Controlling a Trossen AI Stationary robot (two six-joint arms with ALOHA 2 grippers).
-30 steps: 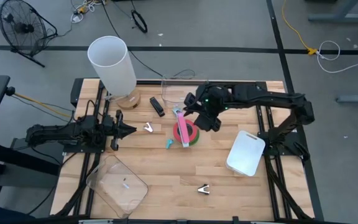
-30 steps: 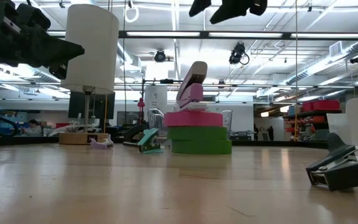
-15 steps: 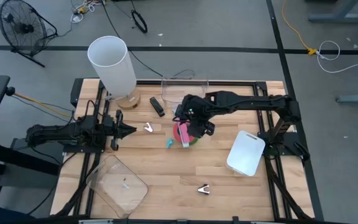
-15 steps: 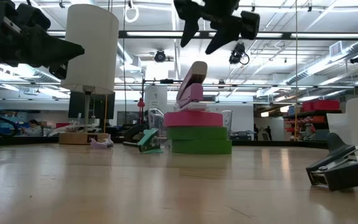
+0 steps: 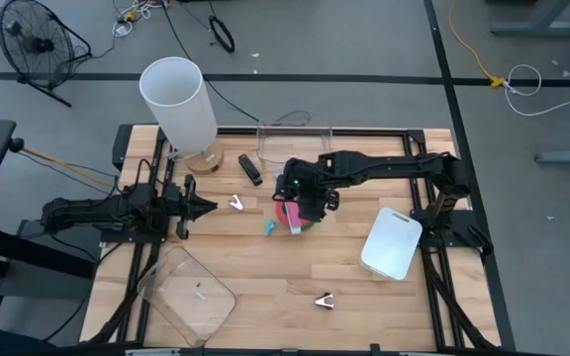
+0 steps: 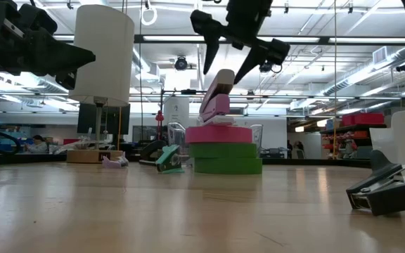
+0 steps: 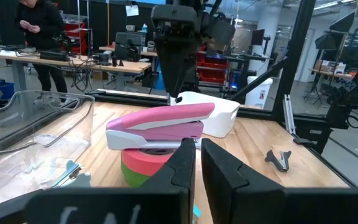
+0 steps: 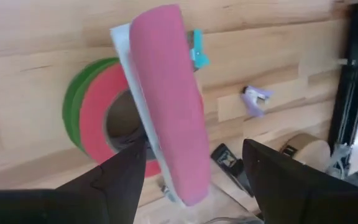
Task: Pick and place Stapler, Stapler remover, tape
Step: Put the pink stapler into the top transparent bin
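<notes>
Your right gripper hangs directly over the pink stapler, fingers spread wide, one on each side of the stapler's raised end. In the low view both fingertips sit level with the top of the stapler; whether either pad touches it cannot be told. Nothing is gripped.

The pink stapler lies across the top of the tape stack, tilted, one end higher than the other. The stack is a pink-red tape roll resting on two green tape rolls, near the middle of the table, slightly toward the far side.

Your left gripper waits at the left of the table, fingers nearly together, holding nothing, pointed toward the stack.

Other task items on the table:
- a black stapler, far side, left of the stack;
- a teal staple remover, just beside the stack on its near-left;
- a small pale purple staple remover, between the left gripper and the stack;
- a dark staple remover, near side, well apart from the stack.

Also on the table: a white bin at the right, a clear plastic container at the far edge behind the right gripper, another clear container at the near-left corner, and a tall white cylinder at the far left.

A person stands at a bench in the room beyond the table.
</notes>
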